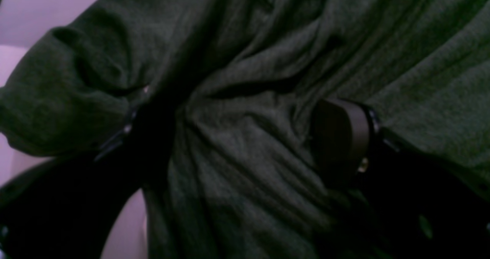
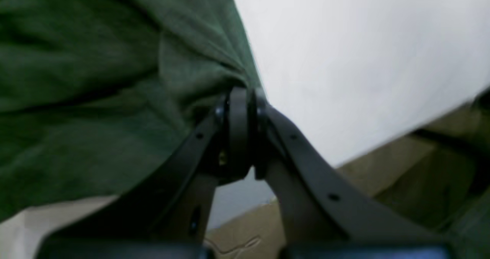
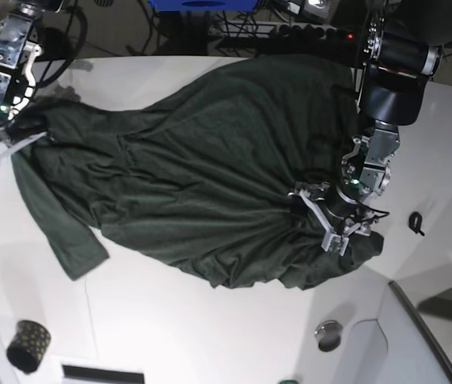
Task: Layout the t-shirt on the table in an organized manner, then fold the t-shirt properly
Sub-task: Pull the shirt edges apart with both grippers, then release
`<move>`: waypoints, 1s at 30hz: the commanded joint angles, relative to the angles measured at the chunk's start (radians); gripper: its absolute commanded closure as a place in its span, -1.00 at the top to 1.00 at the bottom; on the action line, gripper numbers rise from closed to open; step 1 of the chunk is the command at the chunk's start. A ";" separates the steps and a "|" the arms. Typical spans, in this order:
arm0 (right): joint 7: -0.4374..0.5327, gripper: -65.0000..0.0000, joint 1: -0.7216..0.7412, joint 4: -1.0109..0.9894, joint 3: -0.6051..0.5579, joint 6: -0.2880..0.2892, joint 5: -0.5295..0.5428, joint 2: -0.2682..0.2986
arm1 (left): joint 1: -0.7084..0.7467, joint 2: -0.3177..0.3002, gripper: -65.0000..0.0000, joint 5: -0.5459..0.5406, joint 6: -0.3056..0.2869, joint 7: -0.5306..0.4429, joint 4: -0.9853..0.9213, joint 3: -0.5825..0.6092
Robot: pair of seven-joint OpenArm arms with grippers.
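While the fold has yet to begin, the layout step is only part done, judging from the base view.

Near edge: a black gold-dotted cup [image 3: 28, 346] and a small round lid [image 3: 329, 335] stand on the table [image 3: 210, 336], apart from the cloth.

Left gripper: the left gripper [image 3: 327, 216] is pressed into a bunched gather at the garment's lower right; its wrist view shows fabric heaped between the spread fingers [image 1: 340, 136], and they are not pinching it.

T-shirt: the t-shirt [image 3: 202, 184] lies across the middle of the white tabletop, wide but rumpled, with radiating creases toward the gather and one sleeve trailing down at the left.

Right gripper: the right gripper [image 2: 243, 98] has its fingers closed on an edge of the cloth at the far left corner, drawing it taut.

Left to do: smoothing the body flat, squaring the sleeves, then every fold.
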 commanded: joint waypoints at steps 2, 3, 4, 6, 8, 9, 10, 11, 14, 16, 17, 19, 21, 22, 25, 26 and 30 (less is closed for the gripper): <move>0.019 -0.98 0.017 -0.023 0.032 -0.004 -0.004 -0.002 | -0.016 -0.010 0.69 0.028 0.012 0.038 0.002 -0.001; 0.019 -0.98 0.024 -0.034 0.040 -0.004 -0.004 -0.002 | -0.023 -0.010 0.69 0.028 0.012 0.038 0.002 -0.001; 0.013 -0.97 0.035 -0.039 0.049 -0.004 -0.006 -0.004 | -0.027 -0.010 0.69 0.028 0.012 0.038 0.002 -0.001; 0.011 -0.93 0.038 -0.023 0.058 -0.004 -0.007 -0.005 | -0.029 -0.010 0.69 0.028 0.012 0.039 0.006 -0.003; 0.011 -0.75 0.038 0.024 0.053 -0.004 -0.007 -0.005 | -0.029 -0.011 0.69 0.026 0.012 0.039 0.038 -0.028; 0.011 -0.62 0.038 0.055 0.050 -0.004 -0.007 -0.005 | -0.021 -0.011 0.69 0.026 0.012 0.039 0.058 -0.061; 0.011 -0.48 0.038 0.084 0.050 -0.004 -0.009 -0.005 | -0.018 -0.005 0.69 0.026 0.009 0.042 0.083 -0.101; 0.014 -0.34 0.043 0.108 0.047 -0.004 -0.009 -0.005 | -0.001 -0.002 0.69 0.028 0.008 0.069 0.106 -0.141; 0.013 -0.06 0.096 0.108 -0.037 -0.004 -0.018 0.034 | 0.022 0.026 0.69 0.028 0.006 0.157 0.190 -0.172; 0.013 -0.04 0.158 0.029 -0.131 -0.006 -0.039 0.082 | 0.054 0.047 0.69 0.028 0.005 0.171 0.250 -0.152; 0.013 -0.03 0.193 -0.022 -0.167 -0.006 -0.046 0.097 | 0.065 0.056 0.69 0.028 0.005 0.171 0.269 -0.137; 0.019 -0.03 0.274 -0.148 -0.217 -0.006 -0.053 0.126 | 0.074 0.081 0.69 0.028 0.006 0.171 0.285 -0.092; 0.043 -0.03 0.376 -0.321 -0.252 -0.006 -0.052 0.149 | 0.066 0.109 0.69 0.037 0.006 0.171 0.259 -0.057; 0.083 -0.03 0.420 -0.410 -0.263 -0.006 -0.052 0.160 | 0.062 0.121 0.69 0.039 0.008 0.170 0.232 -0.046; 0.253 -0.04 0.523 -0.682 -0.278 -0.012 -0.053 0.196 | 0.016 0.138 0.69 0.039 0.011 0.168 0.129 -0.029; 0.304 -0.04 0.560 -0.765 -0.276 -0.012 -0.053 0.208 | 0.002 0.138 0.69 0.039 0.011 0.168 0.091 -0.029; 0.393 -0.17 0.660 -0.998 -0.273 -0.013 -0.050 0.261 | -0.029 0.112 0.69 0.039 0.012 0.131 0.006 -0.038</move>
